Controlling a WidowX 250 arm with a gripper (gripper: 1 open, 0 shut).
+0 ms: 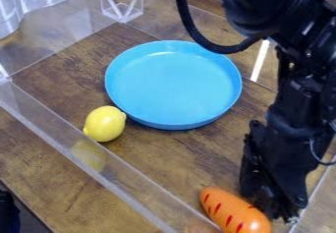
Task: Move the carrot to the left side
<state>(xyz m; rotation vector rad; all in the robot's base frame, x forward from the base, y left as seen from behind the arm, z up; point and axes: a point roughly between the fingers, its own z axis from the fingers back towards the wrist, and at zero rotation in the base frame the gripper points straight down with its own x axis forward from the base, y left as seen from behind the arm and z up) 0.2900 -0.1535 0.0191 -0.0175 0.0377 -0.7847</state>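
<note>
The carrot [234, 212], glossy orange with dark grooves, lies at the bottom edge of the view on the wooden table [59, 80], just inside the clear front wall. Its leafy end is cut off by that edge. My black gripper [269, 192] points straight down right at the carrot's right end. The dark fingers blend together, so how the jaws stand does not show, nor whether they still touch the carrot.
A round blue plate [178, 85] sits in the middle of the table. A yellow lemon [104, 124] rests by its near left rim. Clear plastic walls [59, 129] box in the front and left sides. A clear stand [124, 1] is at the back.
</note>
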